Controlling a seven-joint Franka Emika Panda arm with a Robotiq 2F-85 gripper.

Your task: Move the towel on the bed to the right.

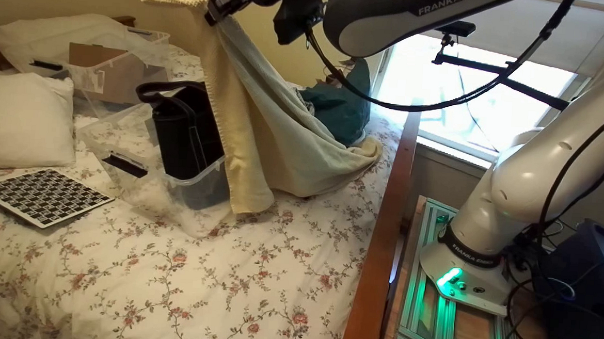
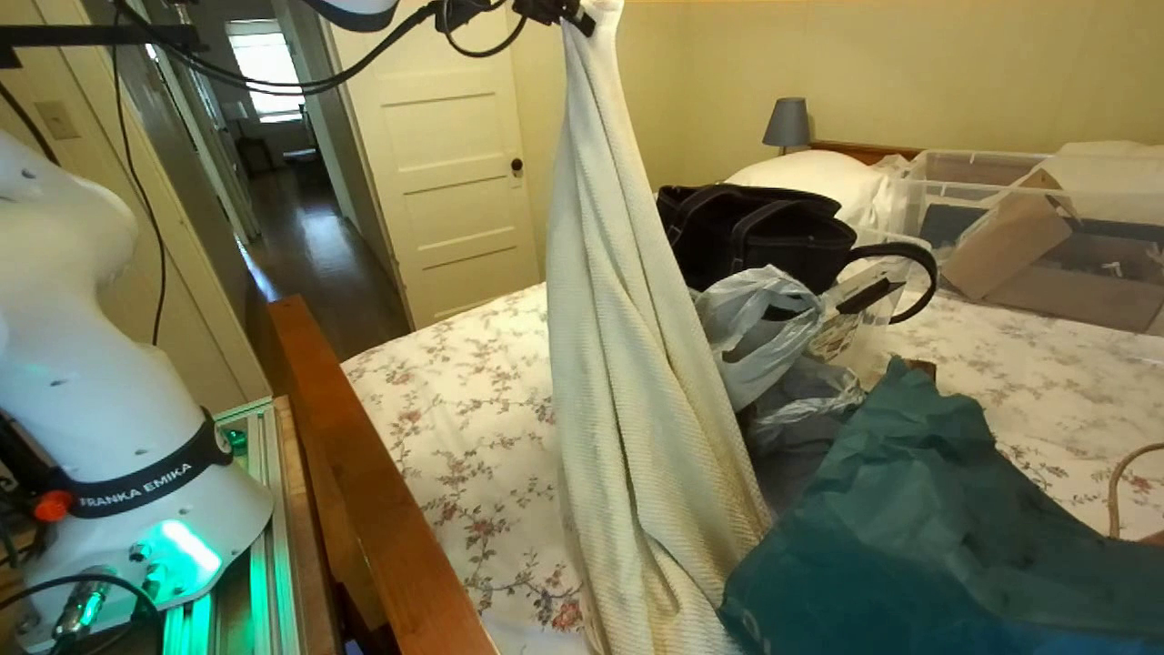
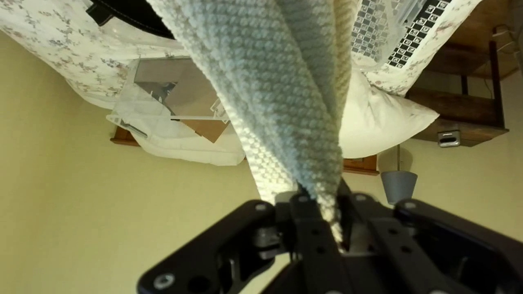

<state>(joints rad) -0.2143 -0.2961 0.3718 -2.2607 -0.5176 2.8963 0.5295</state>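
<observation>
The cream knitted towel [image 1: 278,132] hangs from my gripper [image 1: 213,15] in a long drape over the flowered bed [image 1: 213,289]. Its lower part rests on the bed. It also shows in an exterior view [image 2: 637,382], with my gripper [image 2: 582,20] at its top. In the wrist view my gripper [image 3: 322,192] is shut on the bunched towel [image 3: 282,81], whose fabric passes between the fingers. A pale flap of it sticks out beyond the fingers in an exterior view. The towel's far lower end is partly hidden behind its own folds.
A black bag [image 1: 185,137] in a clear bin [image 1: 203,185] stands against the towel. A green bag [image 2: 909,509] lies beside it. A checkered board [image 1: 44,197], a pillow [image 1: 20,118] and a bin with cardboard [image 1: 105,74] are farther off. A wooden footboard [image 1: 380,256] edges the bed.
</observation>
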